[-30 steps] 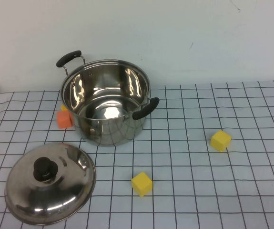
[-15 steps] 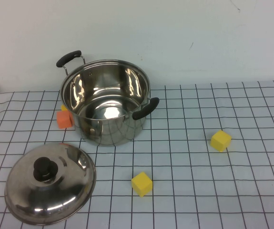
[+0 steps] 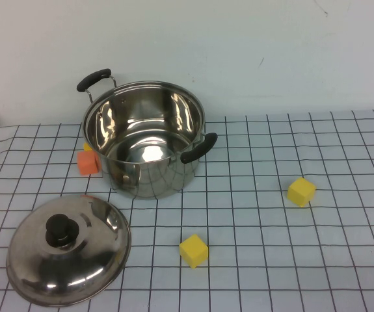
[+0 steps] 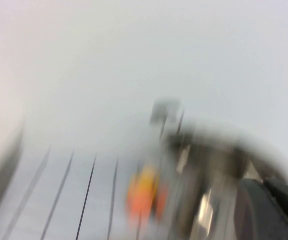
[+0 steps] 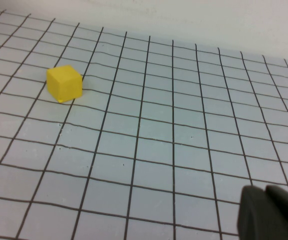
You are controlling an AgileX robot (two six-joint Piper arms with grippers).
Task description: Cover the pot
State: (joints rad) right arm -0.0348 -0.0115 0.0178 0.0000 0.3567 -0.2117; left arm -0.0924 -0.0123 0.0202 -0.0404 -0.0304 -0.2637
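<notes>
Your left hand shows only as a dark edge near the pot; your right hand sits above the gridded tabletop. Neither grip can be judged. Uncovered, the pot stands far left, its lid lying nearer you.

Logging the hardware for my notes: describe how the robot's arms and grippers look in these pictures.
Very little shows. The high view has no arm in it. The left gripper appears only as a dark grey, rounded, blurred part at the corner of the left wrist view. The right gripper is likewise a dark, matte, rounded part in the right wrist view. No cables or markings are visible.
</notes>
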